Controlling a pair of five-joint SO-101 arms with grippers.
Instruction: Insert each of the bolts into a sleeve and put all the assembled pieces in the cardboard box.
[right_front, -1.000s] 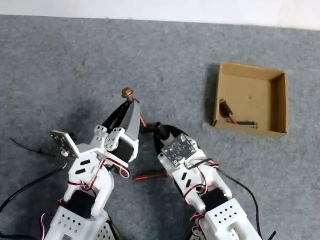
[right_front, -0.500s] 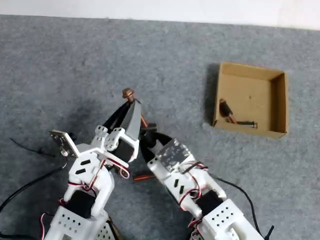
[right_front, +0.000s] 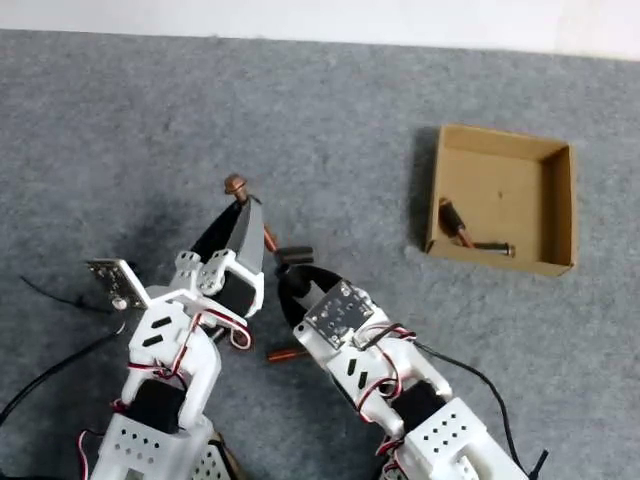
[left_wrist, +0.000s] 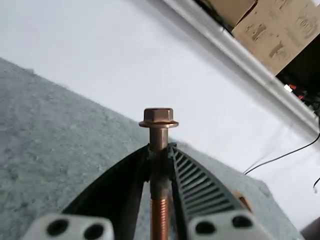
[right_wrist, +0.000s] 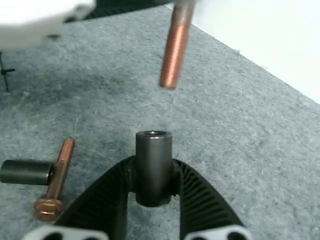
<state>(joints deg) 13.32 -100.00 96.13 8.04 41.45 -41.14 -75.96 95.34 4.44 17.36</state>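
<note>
Risking missed bore: bolt (left_wrist: 159, 120) tip hangs apart from sleeve (right_wrist: 154, 160) mouth and slanted (not yet in line), so push could catch rim or twist sleeve in grip. Left gripper (right_front: 243, 205) clamped on bolt shank, head jutting beyond jaws, over worktop (right_front: 120, 120) middle. Right gripper (right_wrist: 154, 175) just beside, pinching sleeve, open mouth facing bolt tip. Cardboard box (right_front: 556, 205) near right edge holds assembled pieces (right_front: 455, 222).

Bright even light, soft shadow left of the cardboard box (right_front: 500, 190)
</note>
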